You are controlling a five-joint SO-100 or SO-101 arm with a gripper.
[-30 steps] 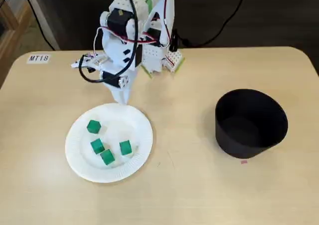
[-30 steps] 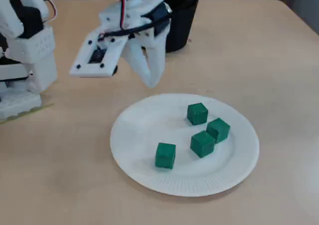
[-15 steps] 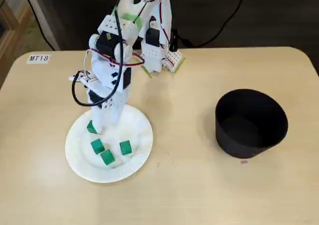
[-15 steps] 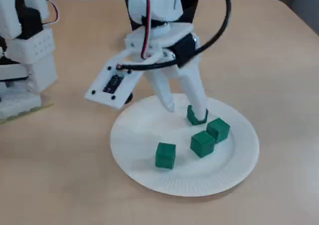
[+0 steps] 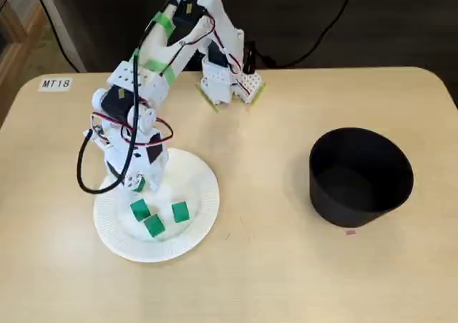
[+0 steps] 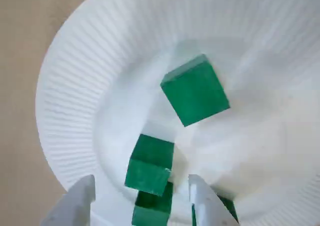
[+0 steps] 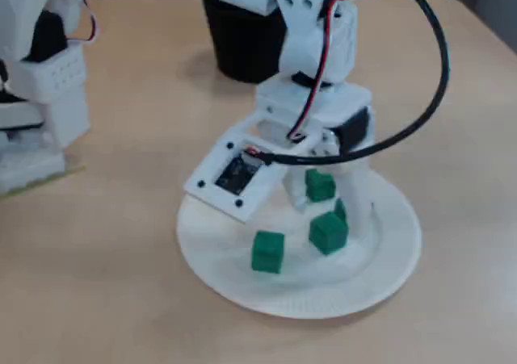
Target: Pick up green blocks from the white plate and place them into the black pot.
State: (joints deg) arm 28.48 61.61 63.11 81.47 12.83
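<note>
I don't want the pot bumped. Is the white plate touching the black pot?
Apart. A fixed view shows bare table between the white plate and the black pot.

The round white paper plate (image 6: pixel 65 110) is matt, with a finely ribbed rim. The green cube blocks (image 6: pixel 195 90) look smooth and dull. The end effector (image 6: pixel 140 206) is white matt plastic. The black pot (image 5: pixel 361 176) is matt, and the pale wood-look worktop (image 5: pixel 286 280) is smooth.
</note>
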